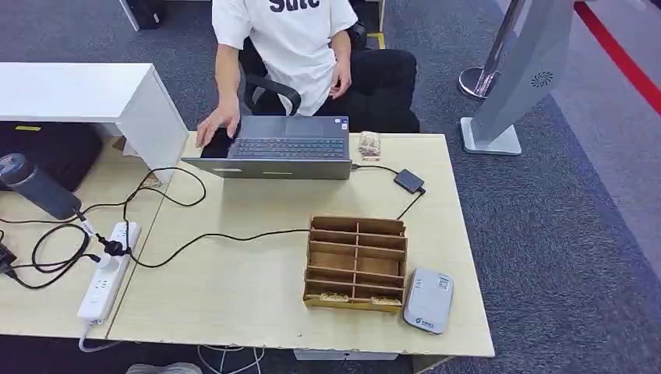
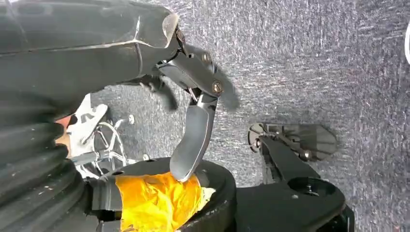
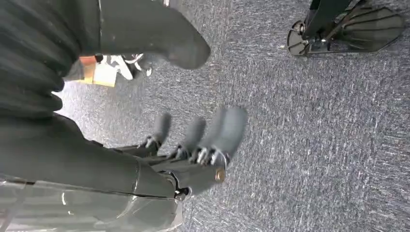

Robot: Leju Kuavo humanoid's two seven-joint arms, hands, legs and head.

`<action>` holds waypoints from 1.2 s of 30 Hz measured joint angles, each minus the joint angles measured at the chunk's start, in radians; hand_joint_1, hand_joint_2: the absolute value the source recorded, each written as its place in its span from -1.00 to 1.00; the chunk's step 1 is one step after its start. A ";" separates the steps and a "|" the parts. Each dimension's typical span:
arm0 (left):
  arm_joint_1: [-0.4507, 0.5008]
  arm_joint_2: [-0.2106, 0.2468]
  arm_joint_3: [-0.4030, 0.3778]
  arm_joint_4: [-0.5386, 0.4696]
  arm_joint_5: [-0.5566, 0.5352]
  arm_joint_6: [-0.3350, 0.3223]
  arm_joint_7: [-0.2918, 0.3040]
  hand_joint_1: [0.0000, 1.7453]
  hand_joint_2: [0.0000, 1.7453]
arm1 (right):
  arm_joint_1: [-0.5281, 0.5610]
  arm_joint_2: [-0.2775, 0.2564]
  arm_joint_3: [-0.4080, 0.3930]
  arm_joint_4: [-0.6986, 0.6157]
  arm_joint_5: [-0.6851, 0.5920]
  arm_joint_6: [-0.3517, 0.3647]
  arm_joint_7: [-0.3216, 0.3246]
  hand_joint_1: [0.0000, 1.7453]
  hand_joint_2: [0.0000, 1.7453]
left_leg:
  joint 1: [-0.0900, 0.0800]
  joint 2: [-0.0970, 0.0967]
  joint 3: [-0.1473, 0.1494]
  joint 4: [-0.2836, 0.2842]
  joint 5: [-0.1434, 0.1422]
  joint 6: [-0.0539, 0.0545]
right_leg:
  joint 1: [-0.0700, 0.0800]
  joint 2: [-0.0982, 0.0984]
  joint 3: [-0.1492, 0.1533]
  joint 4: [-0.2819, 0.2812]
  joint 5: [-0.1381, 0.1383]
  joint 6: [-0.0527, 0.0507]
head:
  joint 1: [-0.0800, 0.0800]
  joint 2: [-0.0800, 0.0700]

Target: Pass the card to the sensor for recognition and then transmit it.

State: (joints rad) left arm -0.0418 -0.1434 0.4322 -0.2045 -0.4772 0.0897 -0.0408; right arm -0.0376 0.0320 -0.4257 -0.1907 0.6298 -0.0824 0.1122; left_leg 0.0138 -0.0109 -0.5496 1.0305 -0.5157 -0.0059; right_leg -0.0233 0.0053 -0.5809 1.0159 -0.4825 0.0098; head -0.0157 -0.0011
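From the head camera I see a pale wooden table point(image 1: 257, 312) with a compartmented wooden rack point(image 1: 356, 263); what I take for cards point(image 1: 335, 297) — small and hard to read — lie in its nearest row. A grey sensor box point(image 1: 428, 300) sits just beside the rack. A seated person's hand point(image 1: 217, 125) rests at a laptop point(image 1: 284, 148). Over grey carpet, my left hand point(image 2: 193, 96) and right hand point(image 3: 203, 137) hold nothing, fingers apart.
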 joint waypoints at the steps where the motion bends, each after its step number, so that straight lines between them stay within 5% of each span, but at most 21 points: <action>1: 0.000 0.000 0.003 0.000 0.000 -0.002 0.000 1.00 1.00 | 0.000 0.000 0.000 0.000 0.001 -0.001 0.000 0.96 1.00 | 0.000 0.000 0.000 0.000 0.000 0.000 | 0.000 0.000 0.000 0.000 0.000 0.000 | 0.000 0.000; 7: 0.000 0.002 0.004 0.000 0.000 -0.005 0.000 1.00 1.00 | 0.002 0.000 0.000 0.000 0.007 -0.002 -0.002 0.88 1.00 | 0.000 0.000 0.000 0.000 0.000 0.000 | 0.000 0.000 0.000 0.000 0.000 0.000 | 0.000 0.000; 10: 0.000 0.002 0.005 0.000 0.001 -0.005 -0.001 0.76 1.00 | 0.003 0.000 0.000 0.000 0.008 -0.002 -0.007 0.78 1.00 | 0.000 0.000 0.000 0.000 0.000 0.000 | 0.000 0.000 0.000 0.000 0.000 0.000 | 0.000 0.000; 11: 0.000 0.003 0.005 0.000 0.002 -0.005 -0.001 -0.20 1.00 | 0.003 0.000 0.000 0.000 0.008 -0.002 -0.007 0.02 1.00 | 0.000 0.000 0.000 0.000 0.000 0.000 | 0.000 0.000 0.000 0.000 0.000 0.000 | 0.000 0.000; 12: 0.000 0.003 0.005 0.000 0.003 0.003 -0.001 -1.00 1.00 | 0.003 0.000 0.000 0.000 0.009 -0.002 -0.008 -1.00 1.00 | 0.000 0.000 0.000 0.000 0.000 0.000 | 0.000 0.000 0.000 0.000 0.000 0.000 | 0.000 0.000; 20: 0.000 -0.011 0.113 0.000 0.166 0.112 -0.008 -1.00 1.00 | 0.004 0.000 -0.003 0.000 0.000 -0.030 0.011 -1.00 1.00 | 0.000 0.000 0.000 0.000 0.000 0.000 | 0.000 0.000 0.000 0.000 0.000 0.000 | 0.000 0.000; 28: -0.003 -0.022 0.271 0.000 0.300 0.005 -0.063 -1.00 1.00 | 0.004 0.001 -0.029 0.000 -0.003 -0.043 0.011 -1.00 1.00 | 0.000 0.000 0.000 0.000 0.000 0.000 | 0.000 0.000 0.000 0.000 0.000 0.000 | 0.000 0.000; 36: -0.003 -0.024 0.329 0.000 0.310 -0.011 -0.078 -1.00 1.00 | 0.004 0.007 -0.063 0.000 -0.013 -0.056 0.006 -1.00 1.00 | 0.000 0.000 0.000 0.000 0.000 0.000 | 0.000 0.000 0.000 0.000 0.000 0.000 | 0.000 0.000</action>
State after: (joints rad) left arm -0.0451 -0.1671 0.7610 -0.2045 -0.1671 0.0790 -0.1186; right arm -0.0331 0.0389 -0.4891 -0.1907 0.6165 -0.1381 0.1179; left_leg 0.0138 -0.0109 -0.5493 1.0305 -0.5157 -0.0059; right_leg -0.0233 0.0054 -0.5809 1.0159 -0.4825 0.0098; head -0.0156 -0.0011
